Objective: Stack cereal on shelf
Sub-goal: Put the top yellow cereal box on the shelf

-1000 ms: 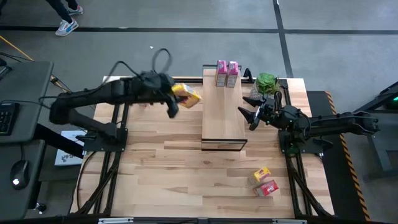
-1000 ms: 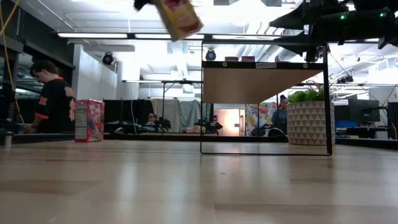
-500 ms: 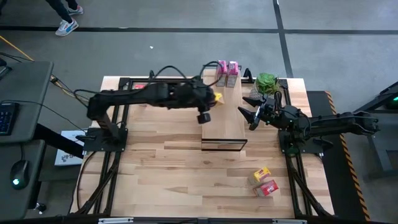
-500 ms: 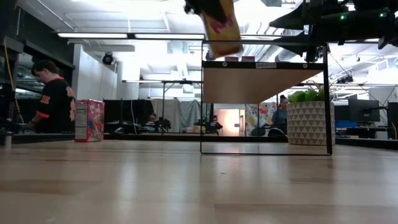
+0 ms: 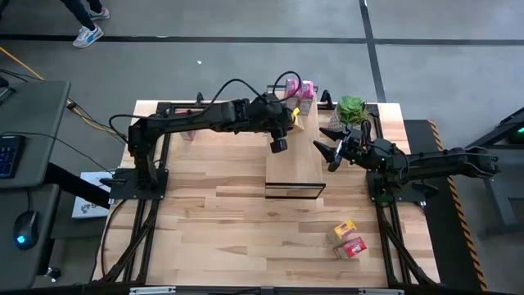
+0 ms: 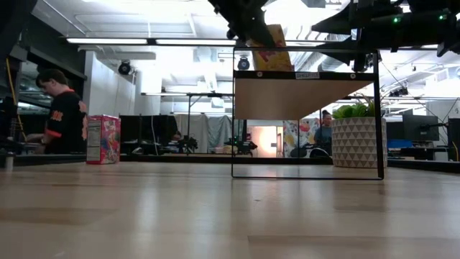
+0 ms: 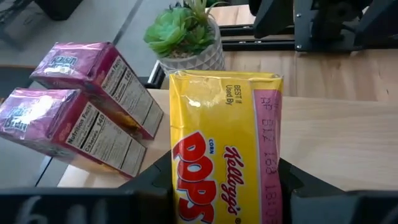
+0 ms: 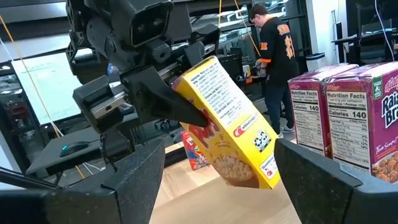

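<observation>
A yellow cereal box (image 7: 227, 143) is tilted over the far end of the light-wood shelf (image 5: 295, 160), with my left gripper (image 5: 285, 119) shut on it. Two pink cereal boxes (image 7: 74, 99) stand upright on the shelf's far end, right beside it. My right gripper (image 5: 330, 141) waits open beside the shelf's right edge, nothing between its fingers. One red cereal box (image 6: 103, 139) stands on the table at the far left. A yellow and a red box (image 5: 348, 238) lie near the table's front right. My left gripper pinches two opposite sides of the yellow box at its upper end (image 8: 186, 93) between its two fingers (image 7: 155, 183). The fingers come from the table's left, slanting down, and lie along the box. The box slants down toward the shelf (image 6: 305, 75); whether its lower corner (image 8: 267, 180) touches the board I cannot tell.
A green potted plant (image 5: 352, 108) stands on the table at the shelf's far right, close to my right gripper. The shelf's middle and near part (image 5: 295, 172) is bare board. A person (image 6: 61, 115) stands beyond the table's far left.
My left gripper has carried the yellow box from the table's far left toward the right and slightly down, rolling as it went. The box now sits over the shelf's far end beside the pink boxes, less tipped than before.
</observation>
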`<state>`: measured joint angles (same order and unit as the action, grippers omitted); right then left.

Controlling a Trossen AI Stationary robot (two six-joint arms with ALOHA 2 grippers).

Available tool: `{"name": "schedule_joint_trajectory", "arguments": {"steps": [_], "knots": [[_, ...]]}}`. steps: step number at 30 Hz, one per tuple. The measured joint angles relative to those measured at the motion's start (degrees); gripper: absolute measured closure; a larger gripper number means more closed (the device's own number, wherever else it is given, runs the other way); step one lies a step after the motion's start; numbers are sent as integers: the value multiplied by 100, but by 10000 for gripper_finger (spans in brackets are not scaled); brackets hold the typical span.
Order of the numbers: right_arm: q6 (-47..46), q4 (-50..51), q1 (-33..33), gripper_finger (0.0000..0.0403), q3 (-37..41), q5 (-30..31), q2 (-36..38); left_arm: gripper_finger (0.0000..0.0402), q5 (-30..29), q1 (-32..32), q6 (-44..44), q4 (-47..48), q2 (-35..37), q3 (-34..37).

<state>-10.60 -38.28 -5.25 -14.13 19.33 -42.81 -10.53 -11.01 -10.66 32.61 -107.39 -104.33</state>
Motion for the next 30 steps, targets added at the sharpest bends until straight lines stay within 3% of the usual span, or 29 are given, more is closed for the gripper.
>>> {"name": "schedule_joint_trajectory", "arguments": {"steps": [14, 30], "knots": [[-137, -13, 0, 107, 0, 2, 2, 208, 205, 0, -56, -147, -174, -14], [-112, -15, 0, 107, 0, 3, 2, 202, 252, -42, -89, -409, 53, 4]]}}
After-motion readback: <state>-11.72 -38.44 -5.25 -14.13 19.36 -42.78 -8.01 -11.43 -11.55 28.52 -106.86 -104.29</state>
